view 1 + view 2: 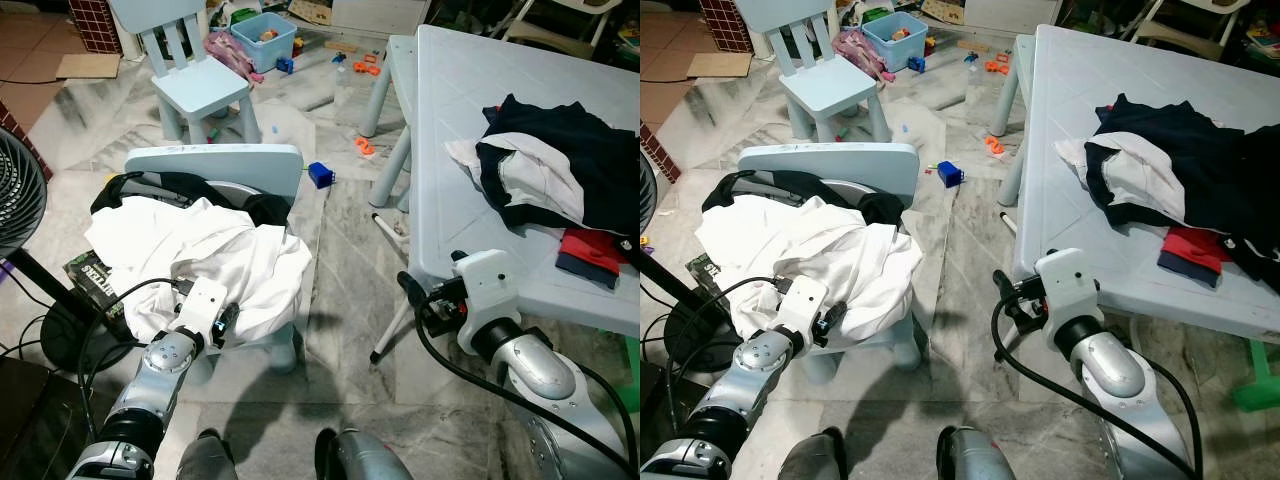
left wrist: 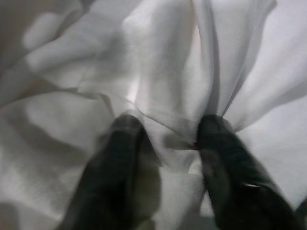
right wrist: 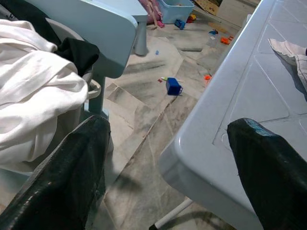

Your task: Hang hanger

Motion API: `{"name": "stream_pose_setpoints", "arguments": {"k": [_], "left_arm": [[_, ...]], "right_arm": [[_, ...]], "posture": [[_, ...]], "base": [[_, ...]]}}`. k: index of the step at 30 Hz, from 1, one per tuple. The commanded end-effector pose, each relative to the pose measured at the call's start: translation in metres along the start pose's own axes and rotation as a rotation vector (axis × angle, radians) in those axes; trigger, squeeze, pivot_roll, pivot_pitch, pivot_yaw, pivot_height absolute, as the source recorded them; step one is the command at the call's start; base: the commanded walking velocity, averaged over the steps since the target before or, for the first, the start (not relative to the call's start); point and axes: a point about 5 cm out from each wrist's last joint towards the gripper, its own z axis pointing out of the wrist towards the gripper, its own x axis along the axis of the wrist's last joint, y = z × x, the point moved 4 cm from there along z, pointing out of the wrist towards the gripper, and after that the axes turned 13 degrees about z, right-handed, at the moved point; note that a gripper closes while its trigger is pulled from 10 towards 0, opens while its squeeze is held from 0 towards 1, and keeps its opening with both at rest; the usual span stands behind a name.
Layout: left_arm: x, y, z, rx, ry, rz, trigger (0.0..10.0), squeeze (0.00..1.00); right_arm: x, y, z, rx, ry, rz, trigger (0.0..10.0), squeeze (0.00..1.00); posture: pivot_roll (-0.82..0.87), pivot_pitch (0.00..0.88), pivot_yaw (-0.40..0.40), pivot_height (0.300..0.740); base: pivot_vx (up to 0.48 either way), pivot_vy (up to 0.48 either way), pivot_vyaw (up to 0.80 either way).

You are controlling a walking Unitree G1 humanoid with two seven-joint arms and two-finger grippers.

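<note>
A crumpled white garment lies heaped on the seat of a light blue child's chair, with a black garment behind it against the backrest. My left gripper is pushed into the front edge of the white cloth. In the left wrist view its black fingers stand apart with a fold of the white garment bunched between them. My right gripper hangs open with nothing in it, by the near corner of the pale blue table, well right of the chair.
A pile of dark blue and white clothes with a red piece lies on the table. A black fan stands at the left. A second small chair, a blue bin and a blue block are on the marble floor beyond.
</note>
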Motion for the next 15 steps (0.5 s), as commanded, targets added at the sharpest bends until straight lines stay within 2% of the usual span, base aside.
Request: {"name": "stream_pose_setpoints", "arguments": {"k": [1,12,15], "left_arm": [[-0.007,0.002,-0.001,0.009,-0.019,-0.021,0.0,0.0],[-0.002,0.001,0.003,0.037,-0.006,-0.061,0.0,0.0],[0.013,-0.012,0.006,0.105,0.049,-0.102,0.0,0.0]], "right_arm": [[-0.001,0.002,0.0,-0.003,-0.001,-0.007,10.0,0.0],[0.0,0.003,0.004,-0.012,0.009,0.009,10.0,0.0],[0.002,0.002,0.008,-0.001,0.016,0.011,10.0,0.0]], "posture": [[-0.13,0.142,-0.118,0.74],[-0.12,0.113,-0.123,0.74],[-0.12,0.124,-0.121,0.74]], "base": [[0.0,0.0,0.0],[0.0,0.0,0.0],[0.0,0.0,0.0]]}}
